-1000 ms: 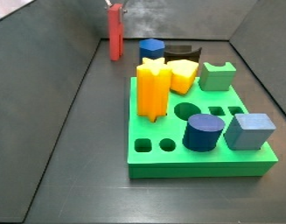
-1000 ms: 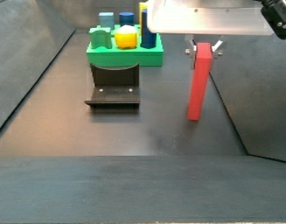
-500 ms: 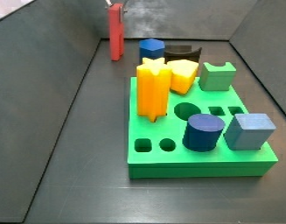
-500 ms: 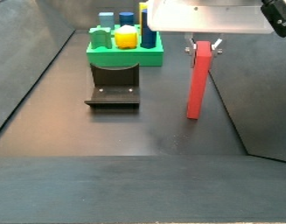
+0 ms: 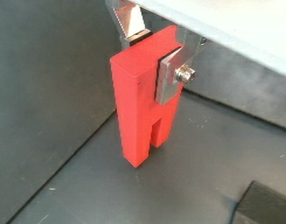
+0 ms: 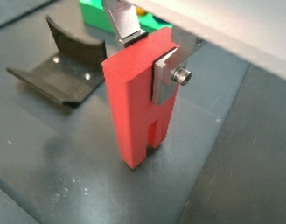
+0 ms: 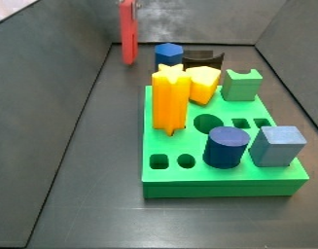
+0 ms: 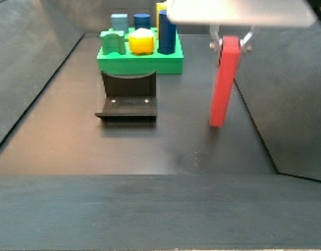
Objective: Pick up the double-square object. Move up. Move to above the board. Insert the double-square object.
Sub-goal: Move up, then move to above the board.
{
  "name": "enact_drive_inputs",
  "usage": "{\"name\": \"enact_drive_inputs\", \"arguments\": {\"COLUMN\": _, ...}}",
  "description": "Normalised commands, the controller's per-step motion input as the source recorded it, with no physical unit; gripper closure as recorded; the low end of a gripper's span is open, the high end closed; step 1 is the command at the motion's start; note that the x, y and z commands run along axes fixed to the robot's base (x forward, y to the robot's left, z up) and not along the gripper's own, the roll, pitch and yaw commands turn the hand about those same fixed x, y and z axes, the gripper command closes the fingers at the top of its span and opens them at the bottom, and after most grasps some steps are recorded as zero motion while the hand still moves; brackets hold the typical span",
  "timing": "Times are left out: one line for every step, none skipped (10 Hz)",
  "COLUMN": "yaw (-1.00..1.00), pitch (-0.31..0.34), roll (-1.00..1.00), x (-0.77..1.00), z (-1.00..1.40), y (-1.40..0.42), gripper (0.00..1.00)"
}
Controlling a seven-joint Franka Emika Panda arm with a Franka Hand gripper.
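Double-square object point(image 8: 225, 83): red bar, held upright at upper right of a side view, foot looks just off the floor
Gripper point(image 5: 155, 54): jaws clamped on its top end
Tip: lift straight, keep it plumb
Board point(image 7: 224, 146): bright green block, cut-out holes
Texture: matte, slotted foot

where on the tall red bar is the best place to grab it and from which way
Grip the red bar near its top end, coming straight down from above, with the fingers on its two flat, parallel sides. It stands upright and slim, so the top is the free end. The claw is shut on it just there, well apart from the green board.
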Motion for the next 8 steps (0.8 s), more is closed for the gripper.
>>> {"name": "enact_drive_inputs", "arguments": {"yaw": -0.01, "pitch": 0.054, "roll": 0.02, "x": 0.03, "z": 0.6, "y": 0.03, "gripper": 1.0}}
{"name": "enact_drive_inputs", "arguments": {"yaw": -0.02, "pitch": 0.077, "roll": 0.04, "x": 0.02, "z": 0.4, "y": 0.02, "gripper": 1.0}}
{"name": "enact_drive_inputs", "arguments": {"yaw": -0.01, "pitch": 0.082, "roll": 0.04, "x": 0.02, "z": 0.24, "y": 0.02, "gripper": 1.0}}
{"name": "enact_drive_inputs", "arguments": {"yaw": 0.03, "pitch": 0.396, "roll": -0.05, "x": 0.09, "z": 1.0, "y": -0.42, "gripper": 1.0}}
{"name": "enact_drive_inputs", "arguments": {"yaw": 0.03, "pitch": 0.397, "roll": -0.05, "x": 0.1, "z": 1.0, "y": -0.43, "gripper": 1.0}}
{"name": "enact_drive_inputs", "arguments": {"yaw": 0.04, "pitch": 0.325, "roll": -0.04, "x": 0.09, "z": 1.0, "y": -0.36, "gripper": 1.0}}
{"name": "enact_drive_inputs", "arguments": {"yaw": 0.03, "pitch": 0.241, "roll": -0.03, "x": 0.08, "z": 1.0, "y": -0.32, "gripper": 1.0}}
{"name": "enact_drive_inputs", "arguments": {"yaw": 0.02, "pitch": 0.146, "roll": -0.03, "x": 0.07, "z": 1.0, "y": -0.29, "gripper": 1.0}}
